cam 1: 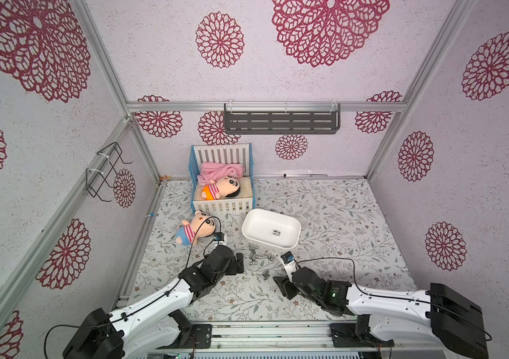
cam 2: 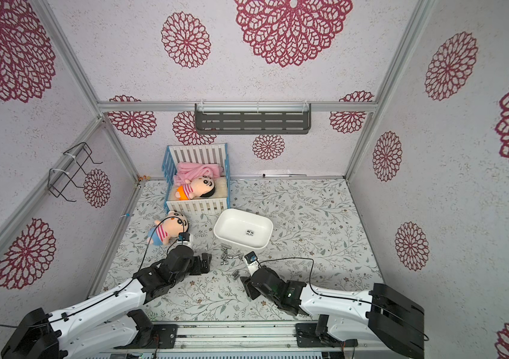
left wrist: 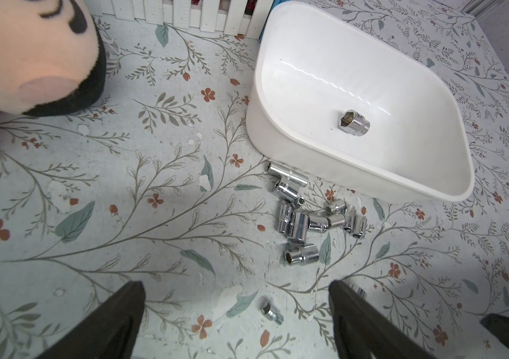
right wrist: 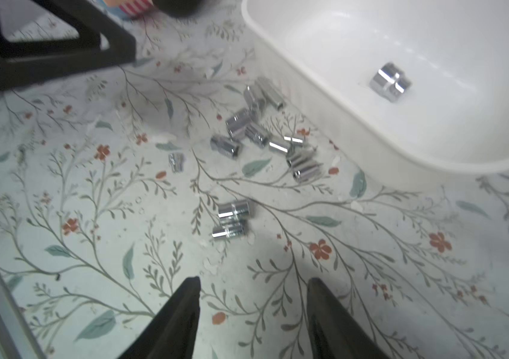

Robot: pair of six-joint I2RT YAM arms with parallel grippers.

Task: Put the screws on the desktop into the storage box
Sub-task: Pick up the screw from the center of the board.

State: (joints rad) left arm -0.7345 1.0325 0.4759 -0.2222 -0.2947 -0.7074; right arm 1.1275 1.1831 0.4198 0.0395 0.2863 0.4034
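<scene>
Most of the screws are seen lying on the desktop, just at the near side of the storage box; one is seen inside the box. The left gripper and the right gripper are both spread apart, and nothing is clamped

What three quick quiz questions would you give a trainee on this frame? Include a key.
1. True or false: the storage box holds exactly one screw.
2. Where do the loose screws lie? A) in the toy crib B) on the desktop, beside the storage box C) on the wall shelf
3. Fill in: the left gripper and right gripper both stand ___, holding nothing.
Key: 1 true; 2 B; 3 open.
</scene>
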